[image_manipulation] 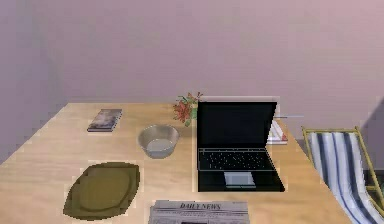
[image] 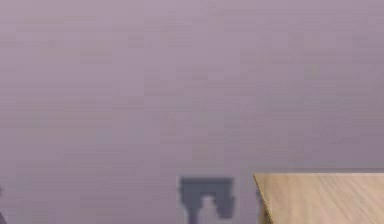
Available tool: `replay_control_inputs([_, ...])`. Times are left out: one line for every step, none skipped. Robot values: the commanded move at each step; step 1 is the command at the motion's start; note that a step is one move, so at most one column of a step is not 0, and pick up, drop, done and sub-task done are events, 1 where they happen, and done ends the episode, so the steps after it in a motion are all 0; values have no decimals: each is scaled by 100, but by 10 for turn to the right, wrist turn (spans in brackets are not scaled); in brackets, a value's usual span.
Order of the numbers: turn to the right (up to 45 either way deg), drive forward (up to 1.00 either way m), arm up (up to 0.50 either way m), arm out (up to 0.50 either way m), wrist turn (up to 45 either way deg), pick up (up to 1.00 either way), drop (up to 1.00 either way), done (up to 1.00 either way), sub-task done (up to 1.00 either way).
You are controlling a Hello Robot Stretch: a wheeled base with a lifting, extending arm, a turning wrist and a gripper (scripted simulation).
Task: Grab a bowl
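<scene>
Your 1 bowl (image_manipulation: pixel 158 140) sits untouched on the table (image_manipulation: pixel 55 150) next to the laptop (image_manipulation: pixel 237 140), so the whole grab's left, and you can't tell the gripper's state.

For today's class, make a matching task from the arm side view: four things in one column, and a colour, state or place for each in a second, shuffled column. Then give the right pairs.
Things
1. bowl
2. laptop
3. newspaper
4. deck chair

Descriptions
A. blue and white stripes, standing off the right end of the table
B. grey, near the table's middle
C. black, lid raised
D. lying flat on the table at the picture's bottom edge

Pairs: 1-B, 2-C, 3-D, 4-A
</scene>
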Motion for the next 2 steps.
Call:
replay_control_inputs([0, 0, 50, 0, 0, 0, 0, 0, 0])
replay_control_inputs([0, 0, 38, 0, 0, 0, 0, 0, 0])
